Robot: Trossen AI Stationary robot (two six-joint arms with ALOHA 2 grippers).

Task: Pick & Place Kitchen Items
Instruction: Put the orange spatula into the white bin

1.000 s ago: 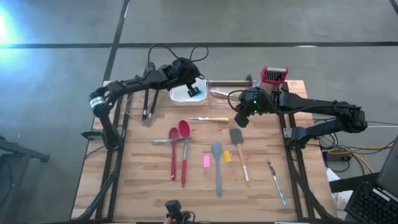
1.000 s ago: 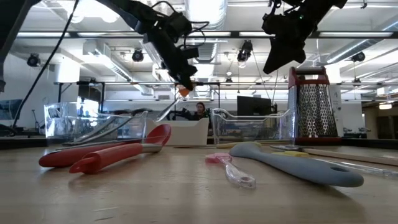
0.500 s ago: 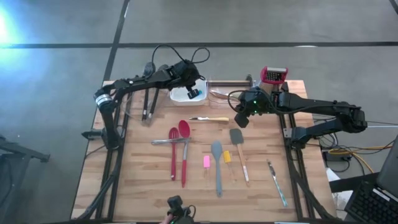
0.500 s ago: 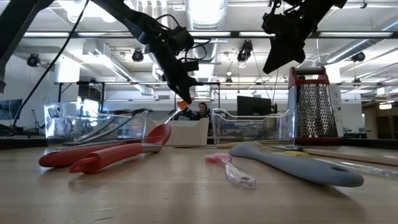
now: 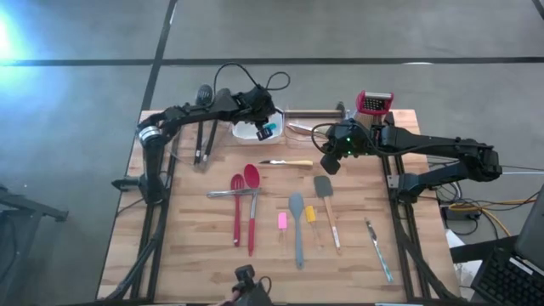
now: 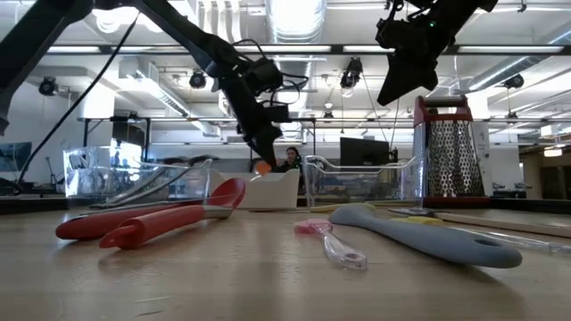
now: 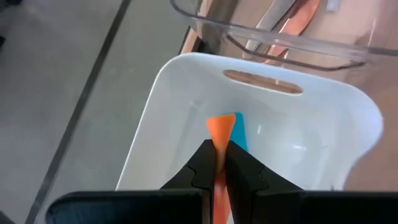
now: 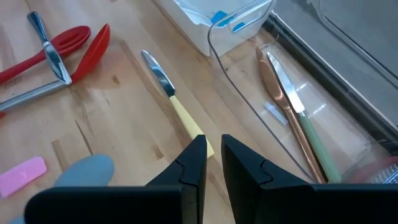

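Two claws are in play, but only the left claw [image 7: 216, 163] carries anything: its fingers are clamped on a small orange utensil [image 7: 219, 134], held just above the white rectangular tray [image 7: 165, 93] at the far side of the wooden worktop [image 5: 187, 246]. A small blue utensil [image 7: 241, 130] already lies on the tray floor right under the orange one.

To do this drop well, I would lower the utensil until it nearly touches the tray floor, keep it clear of the near wall, then part the fingers and lift straight up so the piece does not tip out or stick to a pad.

Over the worktop, the right claw [image 8: 212, 155] hovers above a pale-handled knife [image 8: 174, 102], its fingers a narrow gap apart and holding nothing. Red long-handled spoons [image 5: 245, 208], grey spatulas [image 5: 297, 223], a small pink spatula [image 5: 282, 220] and a small yellow one [image 5: 310, 214] wait on the boards
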